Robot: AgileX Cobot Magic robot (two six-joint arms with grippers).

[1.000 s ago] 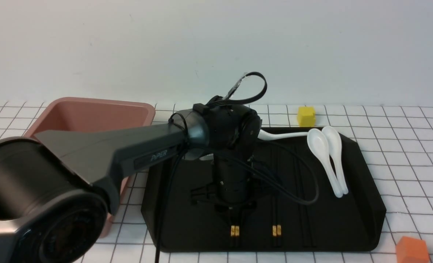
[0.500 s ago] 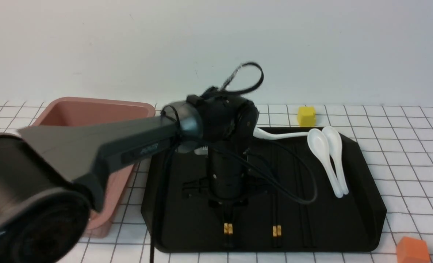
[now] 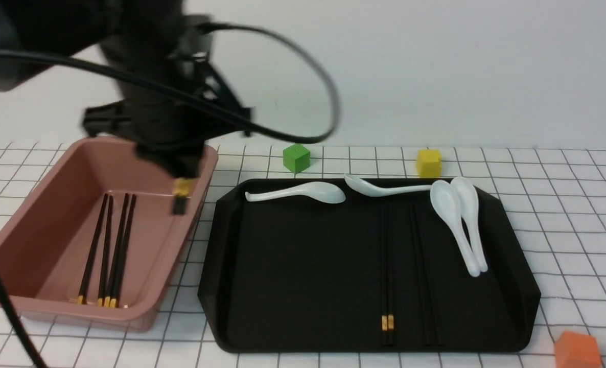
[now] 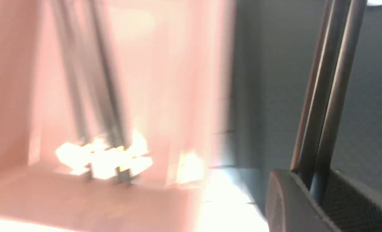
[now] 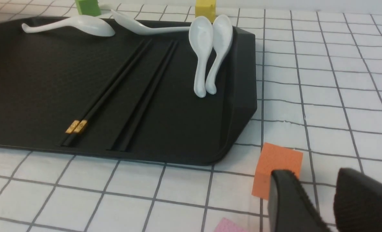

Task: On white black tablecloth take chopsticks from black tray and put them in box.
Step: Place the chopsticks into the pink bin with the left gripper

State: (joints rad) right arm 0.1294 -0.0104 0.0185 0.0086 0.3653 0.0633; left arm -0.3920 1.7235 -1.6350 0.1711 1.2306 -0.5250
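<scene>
My left gripper [image 3: 178, 171] hangs over the right side of the dusty-pink box [image 3: 52, 302], shut on a pair of black chopsticks [image 3: 180, 197] whose gold bands show just below it. The left wrist view shows the two sticks [image 4: 326, 96] clamped between the jaws [image 4: 316, 183]. Several chopsticks [image 3: 106, 245] lie in the box. On the black tray [image 3: 293, 276] lie a pair with gold bands [image 3: 386, 286] and a second pair [image 3: 425, 286] beside it. My right gripper [image 5: 319, 190] is open and empty over the tablecloth [image 5: 323, 80], beside the tray's corner.
Several white spoons lie along the tray's far edge [image 3: 303, 191] and right side [image 3: 456, 225]. A green cube [image 3: 296, 157] and a yellow cube [image 3: 428, 162] stand behind the tray. An orange cube [image 5: 276, 169] sits right by my right gripper.
My left arm has lifted the pair of chopsticks off the tray and swung left and up over the box. The spoon and green cube it hid now show.
</scene>
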